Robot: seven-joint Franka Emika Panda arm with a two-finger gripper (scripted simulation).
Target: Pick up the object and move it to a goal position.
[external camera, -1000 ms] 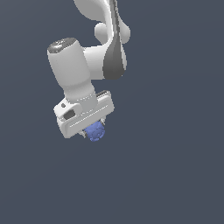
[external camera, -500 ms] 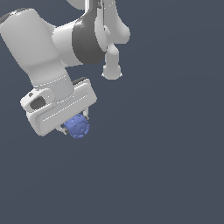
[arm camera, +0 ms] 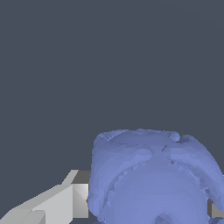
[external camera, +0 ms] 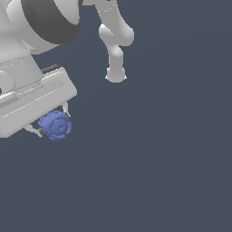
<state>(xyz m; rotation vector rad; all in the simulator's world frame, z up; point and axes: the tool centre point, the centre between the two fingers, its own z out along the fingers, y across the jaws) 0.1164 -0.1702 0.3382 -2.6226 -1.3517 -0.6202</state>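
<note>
Transport step in hand. Pincer (external camera: 53, 123) clenched on the object (external camera: 55, 125), a knobbly blue-violet ball held between the fingers (arm camera: 65, 199) at the exterior view's lower left, seemingly clear of any worktop (none discernible). No goal marker visible. Next move, by judgement: carry steadily to goal, grip maintained, no release until arrival.

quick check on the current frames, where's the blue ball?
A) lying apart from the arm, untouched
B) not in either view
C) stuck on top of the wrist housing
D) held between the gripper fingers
D: in the exterior view the blue ball sits just under the white gripper with a thin finger on either side, and the wrist view shows it filling the space next to a finger.
</note>
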